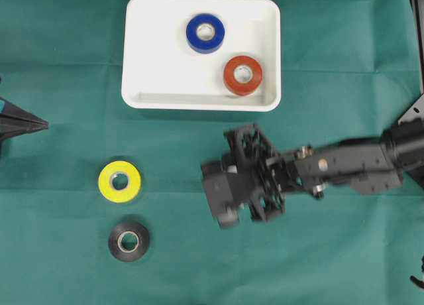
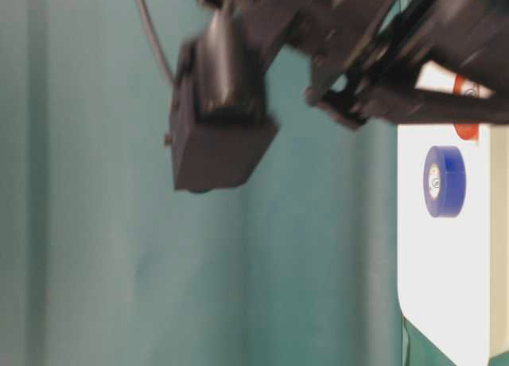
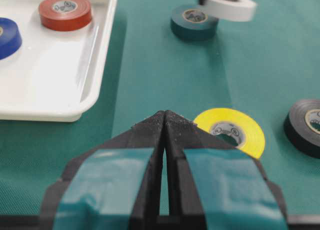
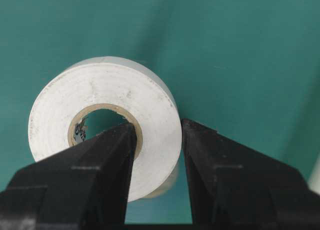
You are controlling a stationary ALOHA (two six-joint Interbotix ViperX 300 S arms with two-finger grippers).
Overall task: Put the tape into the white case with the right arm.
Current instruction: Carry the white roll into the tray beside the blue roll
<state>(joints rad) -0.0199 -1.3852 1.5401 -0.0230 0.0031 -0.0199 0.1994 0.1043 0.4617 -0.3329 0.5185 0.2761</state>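
My right gripper (image 4: 157,127) is shut on a white tape roll (image 4: 100,95), one finger through its core and the other against its outer wall. In the left wrist view that white roll (image 3: 228,6) hangs just above a dark green roll (image 3: 193,21) lying on the cloth. The white case (image 1: 142,60) sits at the top centre and holds a blue roll (image 1: 205,32) and a red roll (image 1: 242,74). The right arm (image 1: 344,164) reaches in below the case, and its wrist hides the jaws from overhead. My left gripper (image 3: 164,116) is shut and empty at the left edge.
A yellow roll (image 1: 120,181) and a black roll (image 1: 128,241) lie on the green cloth at lower left, with the yellow roll (image 3: 230,131) just beyond my left fingertips. The case's rim (image 2: 413,302) shows at the right of the table-level view.
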